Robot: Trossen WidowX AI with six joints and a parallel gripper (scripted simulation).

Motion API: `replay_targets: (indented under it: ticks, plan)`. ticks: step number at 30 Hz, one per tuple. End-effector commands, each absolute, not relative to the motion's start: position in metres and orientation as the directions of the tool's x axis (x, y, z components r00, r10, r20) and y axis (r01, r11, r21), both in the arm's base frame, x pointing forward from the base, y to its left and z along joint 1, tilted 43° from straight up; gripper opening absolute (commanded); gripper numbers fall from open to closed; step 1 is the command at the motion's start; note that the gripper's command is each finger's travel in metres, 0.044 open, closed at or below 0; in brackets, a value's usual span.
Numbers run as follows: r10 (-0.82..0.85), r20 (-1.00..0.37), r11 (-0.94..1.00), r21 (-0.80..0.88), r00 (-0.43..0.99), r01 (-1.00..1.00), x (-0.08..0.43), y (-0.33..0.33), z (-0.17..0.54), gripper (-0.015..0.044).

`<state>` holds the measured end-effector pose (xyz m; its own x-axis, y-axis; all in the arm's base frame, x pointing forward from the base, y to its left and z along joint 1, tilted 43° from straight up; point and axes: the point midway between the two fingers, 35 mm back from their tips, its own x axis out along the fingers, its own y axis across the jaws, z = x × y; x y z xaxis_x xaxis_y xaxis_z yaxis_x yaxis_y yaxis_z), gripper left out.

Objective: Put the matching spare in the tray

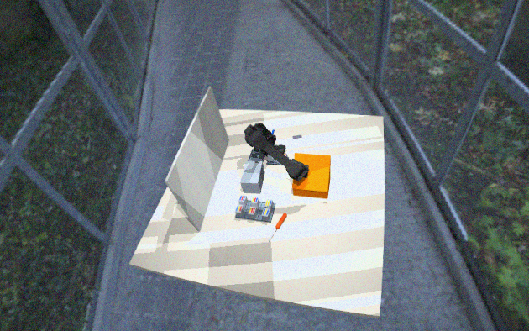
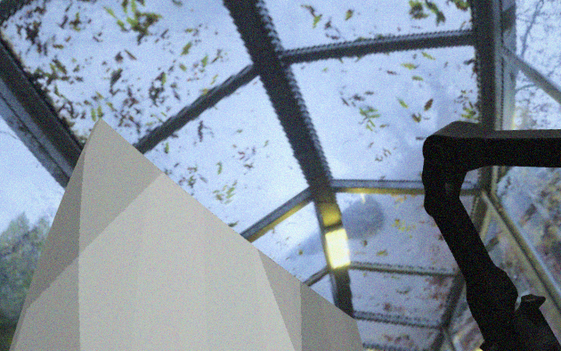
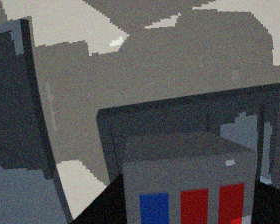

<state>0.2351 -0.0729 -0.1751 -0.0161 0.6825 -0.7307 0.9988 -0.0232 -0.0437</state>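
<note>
The pale table (image 1: pixel 327 252) fills the lower middle of the top view, striped with light and shade. A tall pale panel (image 1: pixel 199 160) (image 2: pixel 182 267) stands upright along its left side, and fills the lower left of the exterior view. My black arm (image 1: pixel 279 156) (image 2: pixel 467 249) crosses above the orange box (image 1: pixel 316 176), right of centre; I cannot tell which container is the tray.

Left of that box sits a pale grey box (image 1: pixel 253 176). Below it, a grey holder (image 1: pixel 244 217) carries six small striped blocks, in two rows of three. Beneath my arm, more dark grey pieces show only in part from above.

My wrist view opens that spot up: a dark container (image 3: pixel 16 100) at the left edge, and a second one (image 3: pixel 191 112) whose wall runs behind a grey block (image 3: pixel 188 150) at lower right. My claw (image 3: pixel 172 180) is clamped on this block, its blue stripe and two red ones facing me. The block is near the second container's wall; whether it touches the floor there I cannot tell. The exterior view offers neither table nor block.

An orange-handled screwdriver (image 1: pixel 281 220) lies just beside the six-block holder, at lower right. Smallest, a grey piece (image 1: pixel 297 136) lies above the orange box.
</note>
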Motion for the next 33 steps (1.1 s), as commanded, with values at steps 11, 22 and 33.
replay_targets:
  ticks: [11, 22, 33]
  plan:
    - [0.673, -0.74, -0.03, -0.03, -0.002, 0.999, 0.238, -0.124, -0.124, 0.0]
    - [0.67, -0.742, -0.033, -0.029, 0.0, 0.999, 0.243, -0.161, -0.081, 0.0]
    - [0.67, -0.742, -0.031, -0.031, -0.002, 0.999, 0.255, -0.174, -0.068, 0.0]
